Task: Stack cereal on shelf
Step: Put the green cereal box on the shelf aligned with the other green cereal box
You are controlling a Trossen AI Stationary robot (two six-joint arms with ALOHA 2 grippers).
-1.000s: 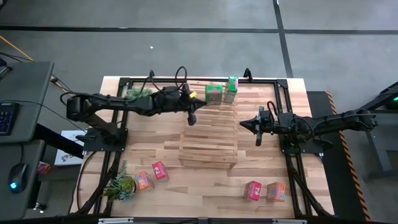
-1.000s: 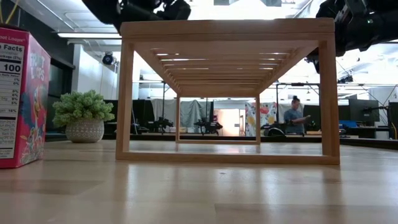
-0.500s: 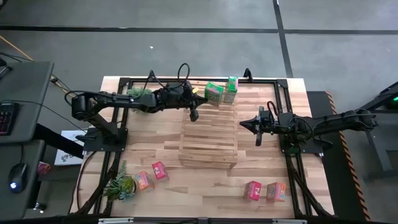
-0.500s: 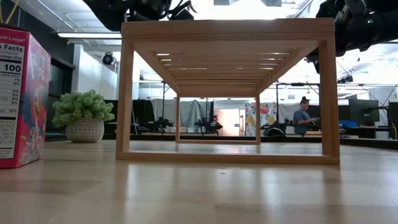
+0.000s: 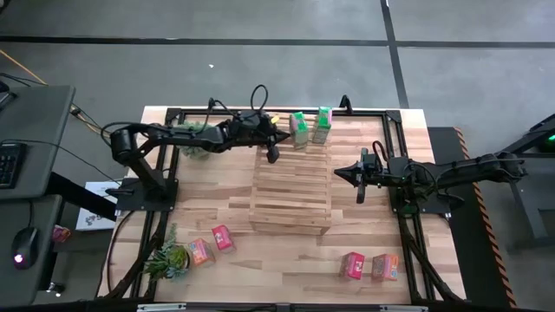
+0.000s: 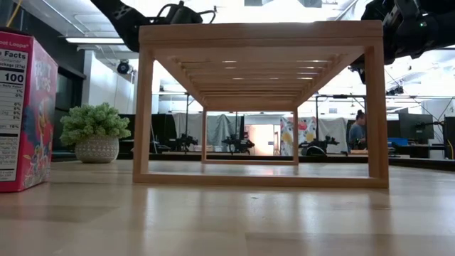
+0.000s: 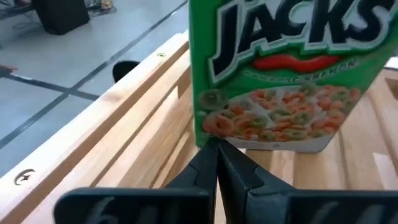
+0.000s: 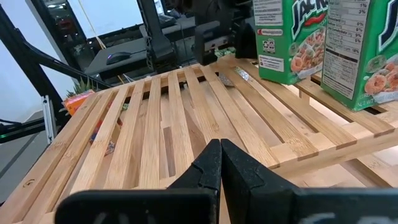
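Note:
Two green cereal boxes (image 5: 298, 129) (image 5: 323, 124) stand upright, bases on the far end of the pale slatted shelf (image 5: 290, 186). My left gripper (image 5: 273, 154) is shut over the shelf's far left part, fingertips (image 7: 216, 144) pointing at the left box's front face (image 7: 280, 68). My right gripper (image 5: 361, 178) is shut and waits in the air to the right of the shelf. A red-pink box (image 5: 223, 237) and an orange one (image 5: 200, 251) stand on the table near left, another such pair (image 5: 351, 264) (image 5: 384, 266) near right. My left gripper's shut fingertips show right at the bottom edge (image 7: 211, 142) of the left green box's front face, coming from the table's left. The high view shows a small gap there, so I cannot tell whether they touch the box.
Potted plants stand at the table's far left (image 5: 192, 134) and near left (image 5: 169, 258). A black frame (image 5: 399, 208) runs round the table. The low view shows the shelf's open underside (image 6: 249, 107) and a red-pink box (image 6: 21, 114). A person stands in the room behind (image 6: 357, 131).
My left gripper has moved toward the far edge and to the right, closer to the left green box, staying shut. That box showed a broad face a second ago, then leaned, and now stands upright and narrower beside the other green box.

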